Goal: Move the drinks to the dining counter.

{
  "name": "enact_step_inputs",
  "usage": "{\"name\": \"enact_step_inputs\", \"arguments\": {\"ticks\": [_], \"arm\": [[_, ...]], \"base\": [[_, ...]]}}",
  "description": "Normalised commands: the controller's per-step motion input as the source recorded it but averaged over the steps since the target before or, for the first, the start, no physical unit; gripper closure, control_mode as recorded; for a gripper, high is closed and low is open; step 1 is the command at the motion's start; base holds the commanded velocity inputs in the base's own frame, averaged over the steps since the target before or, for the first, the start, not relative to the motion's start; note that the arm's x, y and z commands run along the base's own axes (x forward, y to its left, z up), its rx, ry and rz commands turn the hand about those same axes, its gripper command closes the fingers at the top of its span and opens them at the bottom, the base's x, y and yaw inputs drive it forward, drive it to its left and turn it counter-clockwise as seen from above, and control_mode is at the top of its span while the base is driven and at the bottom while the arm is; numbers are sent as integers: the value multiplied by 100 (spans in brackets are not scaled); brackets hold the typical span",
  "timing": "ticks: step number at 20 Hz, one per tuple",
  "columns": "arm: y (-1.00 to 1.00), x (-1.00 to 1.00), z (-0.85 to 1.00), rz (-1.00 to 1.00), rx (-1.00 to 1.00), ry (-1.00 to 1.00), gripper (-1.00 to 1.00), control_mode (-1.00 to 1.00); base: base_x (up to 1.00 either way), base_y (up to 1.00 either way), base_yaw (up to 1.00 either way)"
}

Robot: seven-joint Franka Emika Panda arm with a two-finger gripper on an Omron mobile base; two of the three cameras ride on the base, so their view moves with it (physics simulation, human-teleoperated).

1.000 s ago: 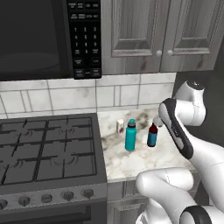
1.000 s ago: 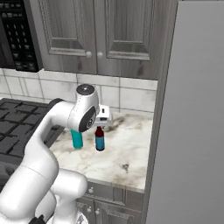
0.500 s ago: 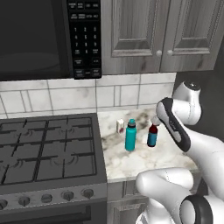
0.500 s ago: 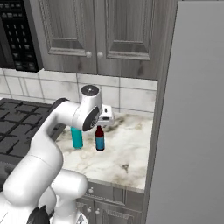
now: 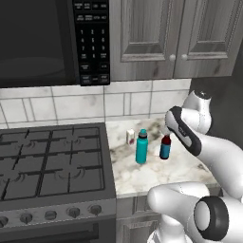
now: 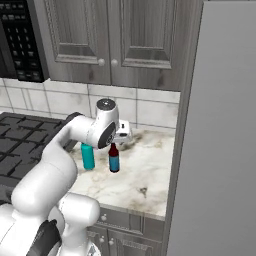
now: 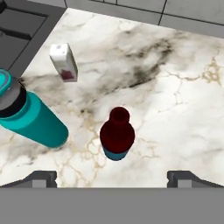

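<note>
On the small marble worktop (image 5: 152,171) beside the stove (image 5: 52,161) stand three drinks: a teal water bottle (image 5: 141,147), capped and upright, a small brown-red bottle (image 5: 165,147) with a blue label just to its right, and a small pale carton (image 5: 130,137) behind them near the tiled wall. What is inside them cannot be told.

The gripper (image 7: 113,177) hangs above the brown-red bottle (image 7: 117,133) with its jaws spread wide and nothing between them; the bottle sits between the two fingertips (image 7: 41,177), lower down, untouched.

The worktop is narrow: the stove edge bounds it on the left, a tall grey panel (image 6: 215,130) on the right, cabinets (image 6: 115,40) overhead. Bare marble lies in front of and to the right of the bottles.

The right base view hides the carton behind the arm (image 6: 75,145), and shows the teal bottle (image 6: 88,156) and the brown-red bottle (image 6: 114,158) side by side. The hand view shows the carton (image 7: 64,62) with its red-marked face.
</note>
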Motion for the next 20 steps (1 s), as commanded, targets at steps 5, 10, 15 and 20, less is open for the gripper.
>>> {"name": "enact_step_inputs", "arguments": {"ticks": [5,10,15,20], "arm": [[0,19,-20,0,0,0,-100,-100],[0,11,-19,0,0,-1,-100,-100],[0,3,-12,0,0,-1,-100,-100],[0,3,-22,0,0,0,-100,-100]], "base": [[0,0,0],[0,0,0],[0,0,0],[0,0,0]]}}
